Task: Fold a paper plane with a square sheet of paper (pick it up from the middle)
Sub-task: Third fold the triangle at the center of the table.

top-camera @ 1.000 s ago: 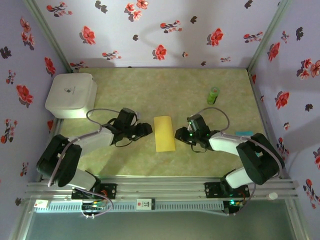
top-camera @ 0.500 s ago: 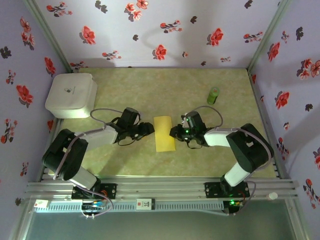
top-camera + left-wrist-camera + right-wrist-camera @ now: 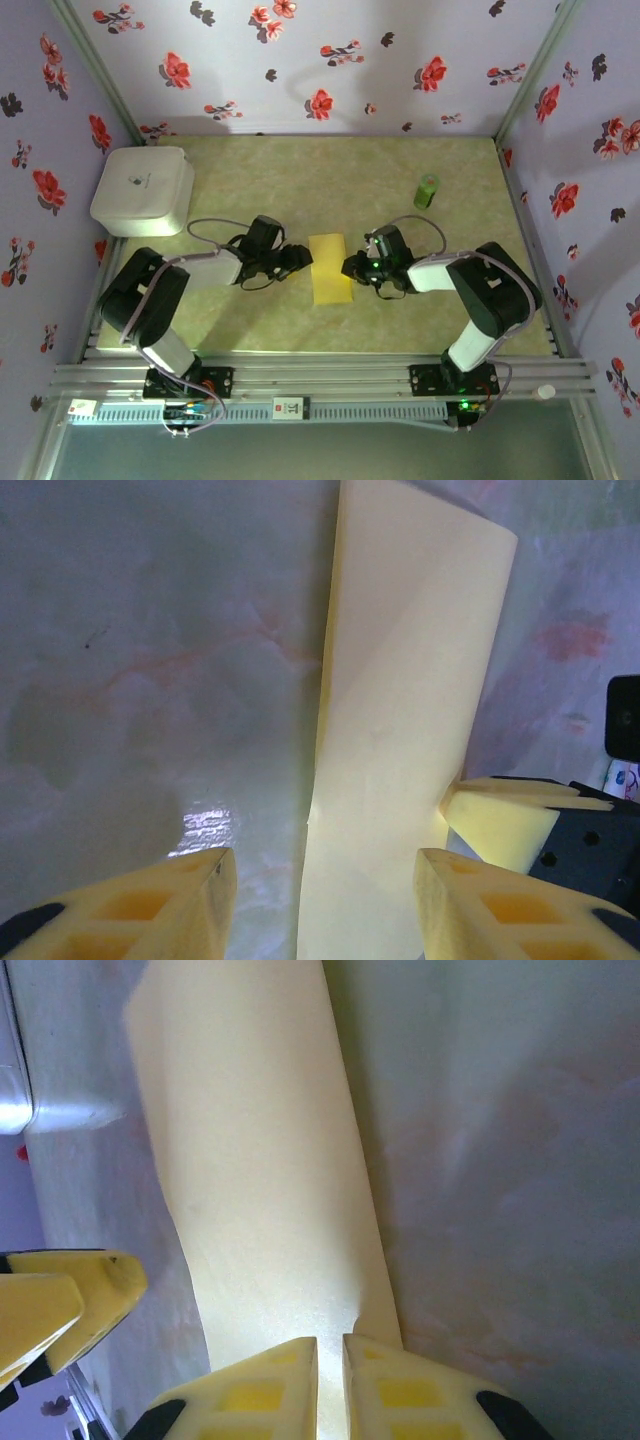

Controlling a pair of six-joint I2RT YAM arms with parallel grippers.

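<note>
The sheet of paper lies in the middle of the table, with bare surface on the far side and the near side of it. It is bright yellow and folded to a narrow strip, long edges running away from my bases; one layer shows a slanting crease.

My left gripper sits low at the strip's left edge, jaws wide apart, and in the left wrist view the paper's end lies between them. My right gripper meets the right edge, jaws drawn almost together and pinching the paper's border.

The white box at the far left and the green cylinder at the far right stand well apart from both grippers. The flowered walls close in three sides.
</note>
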